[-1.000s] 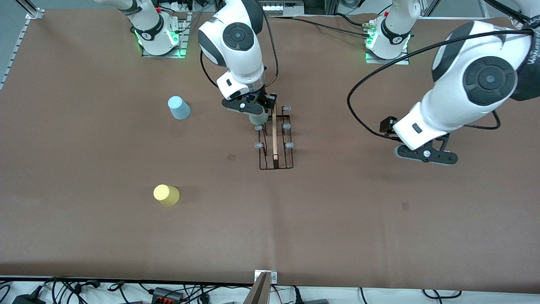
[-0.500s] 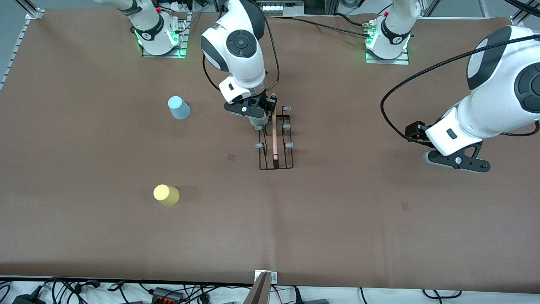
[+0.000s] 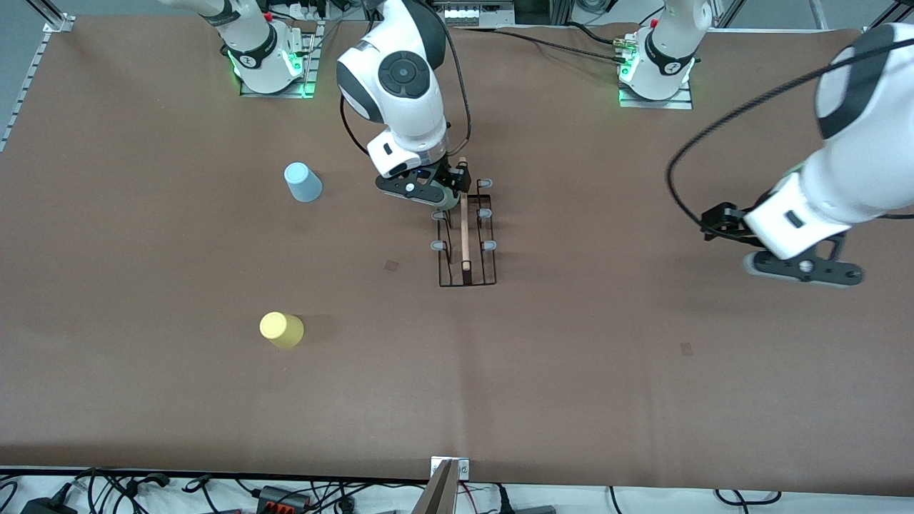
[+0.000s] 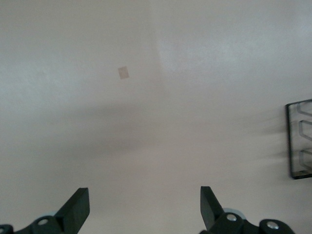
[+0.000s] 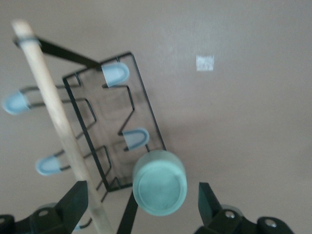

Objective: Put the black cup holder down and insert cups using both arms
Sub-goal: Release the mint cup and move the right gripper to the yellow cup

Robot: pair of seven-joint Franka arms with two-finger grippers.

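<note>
Black wire cup holder (image 3: 465, 239) with its wooden rod handle stands mid-table; the right gripper (image 3: 428, 194) hovers at its end farthest from the front camera. Its wrist view shows jaws spread around the pale green plastic cup (image 5: 160, 182), seated upside down on a peg: I'd lift straight up. The left gripper (image 4: 145, 209) moves, jaws spread, over bare table.

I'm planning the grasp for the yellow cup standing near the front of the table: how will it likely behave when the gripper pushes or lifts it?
The yellow cup looks to be upside down on the table, so a nudge would probably slide or tip it. It looks small and thin-walled, so likely light. Its smooth, tapered wall may slip between fingers.
</note>
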